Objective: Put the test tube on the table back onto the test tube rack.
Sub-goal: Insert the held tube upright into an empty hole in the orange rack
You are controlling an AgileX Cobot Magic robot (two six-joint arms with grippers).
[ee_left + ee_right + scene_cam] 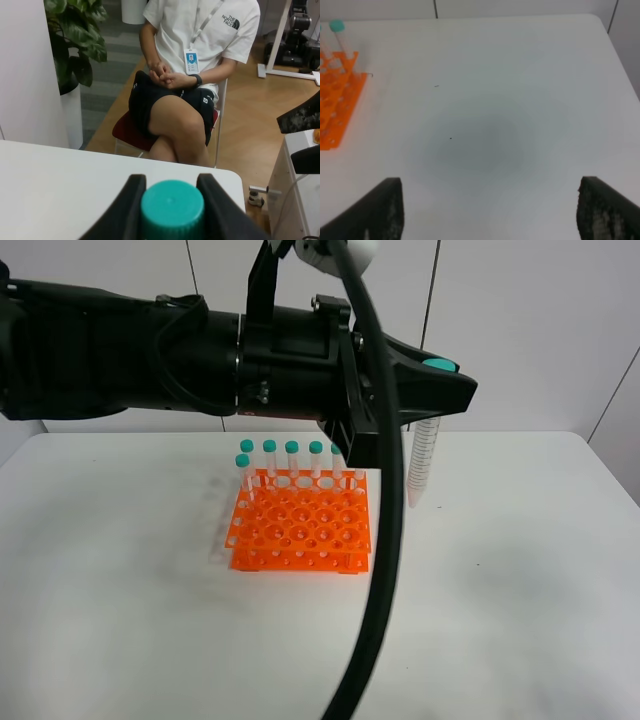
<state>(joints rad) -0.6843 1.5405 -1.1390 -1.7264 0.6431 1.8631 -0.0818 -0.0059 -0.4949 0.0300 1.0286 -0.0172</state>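
Left fingers (129, 207) are clenched on the teal cap (172, 209) of the test tube (423, 455), one black finger on either side of it. The left arm (150, 355) reaches in level from the left of the high view and passes above the back of the test tube rack (300, 525). Its wrist ends just past the rack's far right corner. A thick black cable (385, 560) hangs down in front of it. The right fingers (375, 212) stand spread wide with nothing between them, hovering over bare white counter (485, 100) off to one side of the rack.

The rack is bright orange and sits near the middle of the counter, most of its round holes unfilled. A row of teal-capped tubes (292, 455) stands upright along its far edge, with one more just in front at the left end. The arm hides the right end of that row.

The held tube hangs upright from its cap, outside the rack and just to the right of its back corner. It is slim and clear, with printed graduation marks and a pointed tip aimed down at the counter. The tip hangs well clear of the counter.
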